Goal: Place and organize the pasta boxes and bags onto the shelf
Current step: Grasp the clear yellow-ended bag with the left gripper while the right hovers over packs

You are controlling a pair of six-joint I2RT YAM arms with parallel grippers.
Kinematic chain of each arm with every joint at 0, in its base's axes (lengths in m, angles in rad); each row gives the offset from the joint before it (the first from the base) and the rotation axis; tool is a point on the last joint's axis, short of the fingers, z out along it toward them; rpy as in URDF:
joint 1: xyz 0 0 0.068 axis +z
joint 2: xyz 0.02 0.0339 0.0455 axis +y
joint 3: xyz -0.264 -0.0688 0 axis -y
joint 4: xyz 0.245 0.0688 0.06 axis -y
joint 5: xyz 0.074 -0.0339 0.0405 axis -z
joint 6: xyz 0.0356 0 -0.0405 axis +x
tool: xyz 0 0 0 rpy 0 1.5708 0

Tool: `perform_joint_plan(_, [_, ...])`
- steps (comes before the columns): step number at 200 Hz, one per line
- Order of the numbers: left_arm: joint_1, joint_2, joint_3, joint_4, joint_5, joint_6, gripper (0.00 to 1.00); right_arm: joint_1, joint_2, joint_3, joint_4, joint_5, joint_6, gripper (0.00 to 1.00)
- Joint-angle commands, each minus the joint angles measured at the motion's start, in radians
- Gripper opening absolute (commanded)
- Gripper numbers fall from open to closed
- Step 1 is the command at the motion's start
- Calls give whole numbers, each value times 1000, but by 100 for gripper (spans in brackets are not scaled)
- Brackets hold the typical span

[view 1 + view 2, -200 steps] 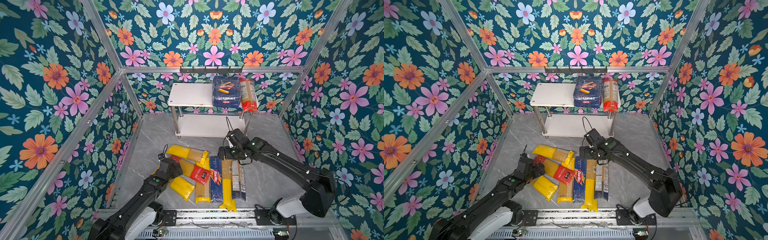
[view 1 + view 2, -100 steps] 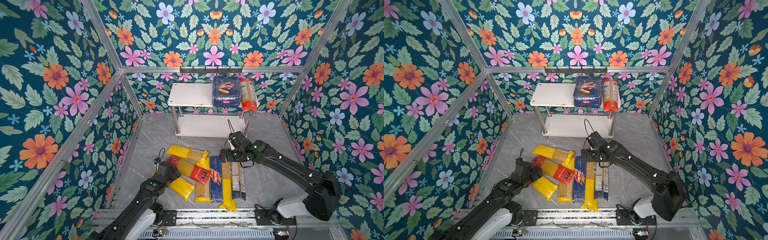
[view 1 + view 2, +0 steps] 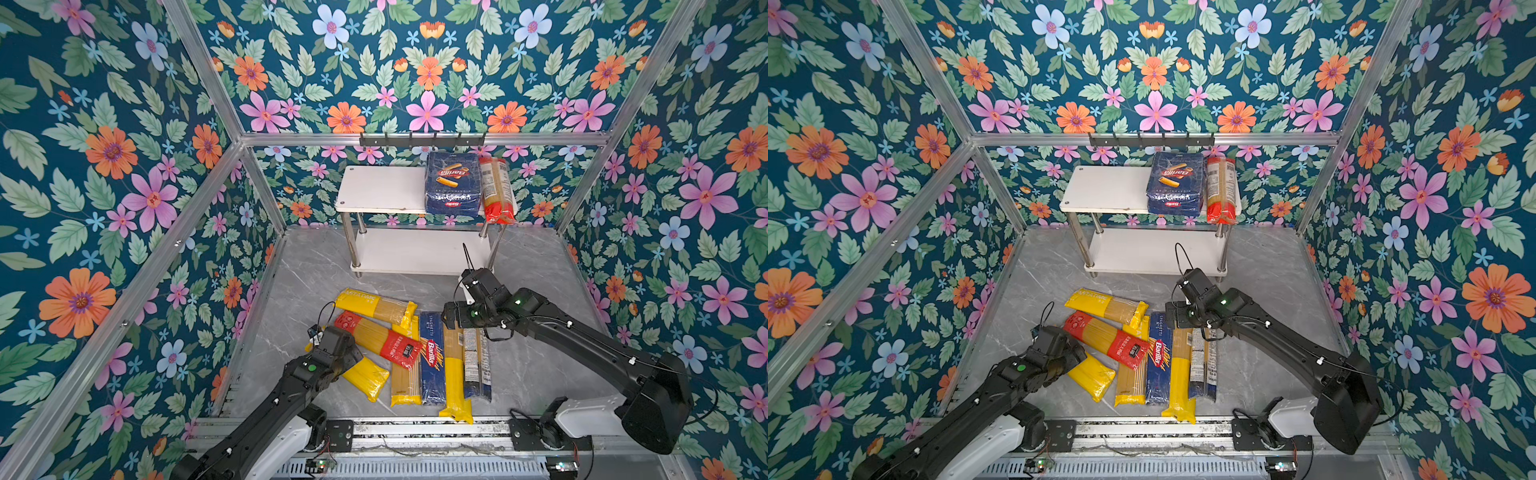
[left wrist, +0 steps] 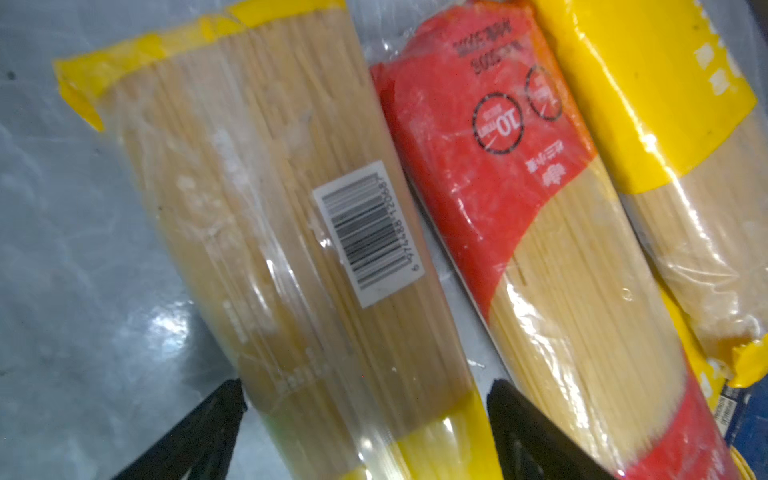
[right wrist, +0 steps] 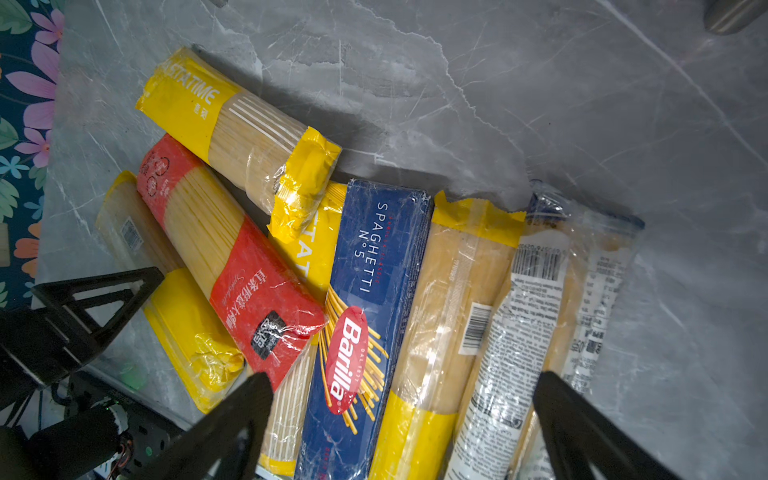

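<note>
Here, in both top views, the Barilla rigatoni pack (image 3: 453, 183) and a red-ended spaghetti bag (image 3: 496, 191) lie side by side on the shelf (image 3: 374, 189), upper middle of the frame. The other packs (image 3: 382, 338) lie on the table (image 3: 532, 266) below.

In the left wrist view, the left end effector (image 4: 365, 390) is spread wide around a yellow-ended spaghetti bag (image 4: 266, 199).

In the right wrist view, the right end effector (image 5: 403, 386) is spread wide over the Barilla spaghetti box (image 5: 365, 299), holding nothing.
</note>
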Motion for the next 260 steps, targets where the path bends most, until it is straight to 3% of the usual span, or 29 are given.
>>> perform_joint_plan(1, [-70,72,39,22,-49,-69,95,-1,-13,-20,33,13,-16,99])
perform_joint_plan(22, [-190,180,103,45,-112,-115,96,-9,-21,-38,51,-4,-16,99])
perform_joint_plan(49, [-248,279,124,93,-118,-159,95,-19,-28,-36,29,-5,-25,99])
perform_joint_plan(101, [-297,276,100,94,-130,-221,95,-45,-95,-63,6,4,-33,99])
perform_joint_plan(172, [-488,376,78,114,-201,-360,93,-52,-145,-99,-15,9,-9,99])
perform_joint_plan(260, [-508,482,138,168,-212,-363,94,-55,-209,-121,-47,37,-3,99])
